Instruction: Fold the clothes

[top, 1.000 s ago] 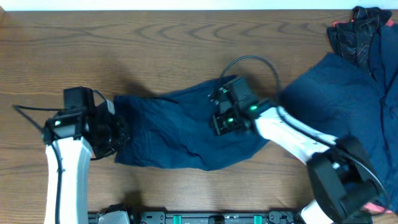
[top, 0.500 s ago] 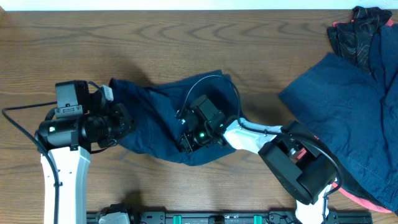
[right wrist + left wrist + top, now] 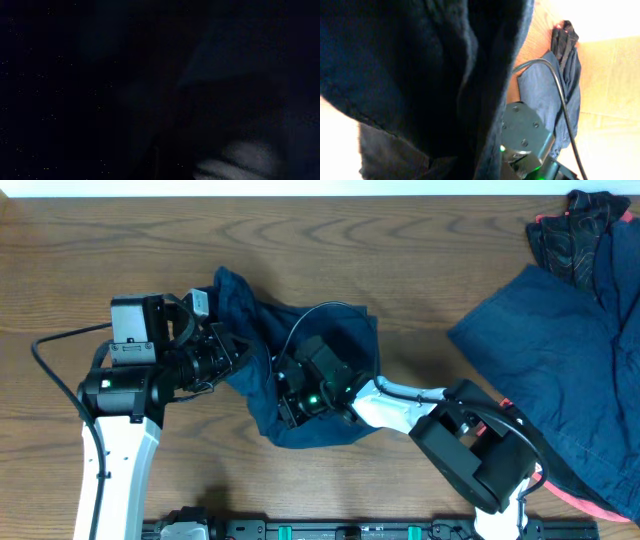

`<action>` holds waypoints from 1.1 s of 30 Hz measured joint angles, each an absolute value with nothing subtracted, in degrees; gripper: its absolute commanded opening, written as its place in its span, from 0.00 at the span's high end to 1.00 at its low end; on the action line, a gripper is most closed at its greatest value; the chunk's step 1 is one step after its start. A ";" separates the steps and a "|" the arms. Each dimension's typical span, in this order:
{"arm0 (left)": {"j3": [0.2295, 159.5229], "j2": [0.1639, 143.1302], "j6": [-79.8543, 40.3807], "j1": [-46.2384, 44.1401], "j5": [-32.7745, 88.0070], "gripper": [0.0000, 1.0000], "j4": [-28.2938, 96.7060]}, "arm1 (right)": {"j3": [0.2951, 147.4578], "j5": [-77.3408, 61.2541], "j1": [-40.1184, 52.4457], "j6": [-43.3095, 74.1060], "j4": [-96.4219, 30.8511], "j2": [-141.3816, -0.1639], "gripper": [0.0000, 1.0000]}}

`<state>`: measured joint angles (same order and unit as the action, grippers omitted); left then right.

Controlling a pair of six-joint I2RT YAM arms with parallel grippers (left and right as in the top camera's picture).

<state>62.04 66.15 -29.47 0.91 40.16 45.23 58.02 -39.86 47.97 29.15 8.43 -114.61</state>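
navy shorts (image 3: 262,315) bunched up left of counter centre. Long axis diagonal: one end points at the far-left corner, the other sags toward the near edge. left gripper (image 3: 232,352) is in the bundle's left side, right gripper (image 3: 292,398) at its middle. Left claw is shut, pinching the cloth. Cloth hides the right claw, so can't tell if spread or pinching. Both wrist views are mostly dark cloth. second navy garment (image 3: 560,370) spread by the right edge, dark patterned garment (image 3: 585,225) in the far-right corner. wood-grain counter (image 3: 120,240), pale strip (image 3: 300,186) along the far edge.

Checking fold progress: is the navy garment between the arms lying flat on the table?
No, the navy garment is held up off the table at its left end by the left gripper.
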 measured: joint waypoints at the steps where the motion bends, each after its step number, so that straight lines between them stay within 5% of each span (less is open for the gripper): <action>1: 62.04 66.15 -29.78 0.67 40.14 0.94 45.25 | 58.02 -39.83 48.23 29.28 8.75 -114.61 0.99; 9: 62.04 66.17 -29.78 -3.16 35.11 0.94 48.82 | 58.04 -39.51 44.93 29.78 3.84 -114.41 0.97; 23: 62.04 68.01 -29.78 -6.22 29.58 0.94 46.78 | 58.41 -25.32 20.62 22.96 -27.79 -99.37 0.99; 33: 62.04 68.38 -29.78 -10.74 29.32 0.94 40.51 | 58.50 -18.22 17.93 17.32 -32.32 -105.62 0.99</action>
